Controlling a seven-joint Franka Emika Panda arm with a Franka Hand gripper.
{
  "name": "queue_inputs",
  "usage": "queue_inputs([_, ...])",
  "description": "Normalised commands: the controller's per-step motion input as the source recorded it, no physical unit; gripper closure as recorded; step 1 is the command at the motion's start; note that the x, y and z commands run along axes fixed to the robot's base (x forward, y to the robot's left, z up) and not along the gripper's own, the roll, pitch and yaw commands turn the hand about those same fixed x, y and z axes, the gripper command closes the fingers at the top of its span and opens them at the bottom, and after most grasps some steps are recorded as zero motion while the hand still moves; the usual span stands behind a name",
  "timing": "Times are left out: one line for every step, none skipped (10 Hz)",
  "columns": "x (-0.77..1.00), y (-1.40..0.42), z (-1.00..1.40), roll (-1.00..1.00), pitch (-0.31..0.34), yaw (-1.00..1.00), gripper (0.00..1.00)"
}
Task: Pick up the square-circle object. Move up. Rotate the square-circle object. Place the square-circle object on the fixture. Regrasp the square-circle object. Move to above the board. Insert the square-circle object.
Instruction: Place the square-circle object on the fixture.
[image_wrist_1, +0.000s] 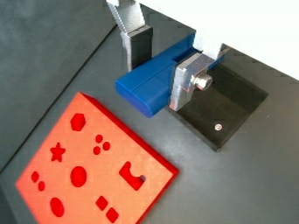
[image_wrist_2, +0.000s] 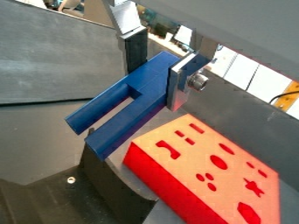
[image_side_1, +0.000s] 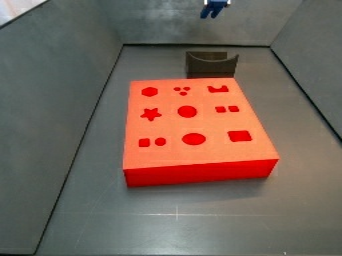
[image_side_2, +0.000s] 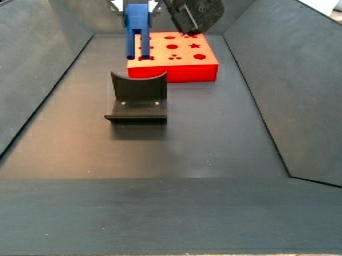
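My gripper (image_wrist_1: 163, 74) is shut on the square-circle object (image_wrist_1: 149, 85), a blue peg with a blocky head and two prongs (image_wrist_2: 103, 112). The silver finger (image_wrist_1: 190, 80) presses one side and the dark pad (image_wrist_1: 139, 48) the other. In a side view the peg (image_side_2: 136, 30) hangs upright, prongs down, in the air behind the fixture (image_side_2: 136, 97). It also shows at the picture's edge, above the fixture (image_side_1: 211, 63), in a side view (image_side_1: 214, 8). The red board (image_side_1: 194, 125) with shaped holes lies flat on the floor, apart from the fixture.
Grey sloping walls (image_side_1: 80, 90) enclose the dark floor on both sides. The fixture's base plate with a screw (image_wrist_1: 219, 127) lies under the gripper in a wrist view. A dark part of the arm (image_side_2: 195, 14) hangs over the board.
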Motion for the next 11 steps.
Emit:
queue_inputs([0.13,0.13,-1.00,-1.00,0.271,-0.13,1.00])
queue_inputs([0.13,0.14,-1.00,-1.00,0.266,-0.14,1.00])
queue_inputs([0.15,0.14,-1.00,-1.00,0.280,-0.18,1.00])
queue_inputs([0.18,0.14,-1.00,-0.85,0.246,-0.22,1.00])
queue_inputs([0.20,0.14,-1.00,-0.69,0.193,-0.25,1.00])
queue_inputs([0.21,0.14,-1.00,-0.52,0.142,-0.26,1.00])
queue_inputs([0.22,0.14,-1.00,-0.32,0.082,-0.25,1.00])
queue_inputs([0.23,0.14,-1.00,-0.23,0.040,-0.24,1.00])
queue_inputs([0.19,0.12,-0.82,-0.19,-0.005,-0.21,1.00])
queue_inputs([0.16,0.11,-0.68,-0.18,-0.026,-0.19,1.00])
queue_inputs([0.12,0.08,-0.44,-0.17,-0.045,-0.14,1.00])
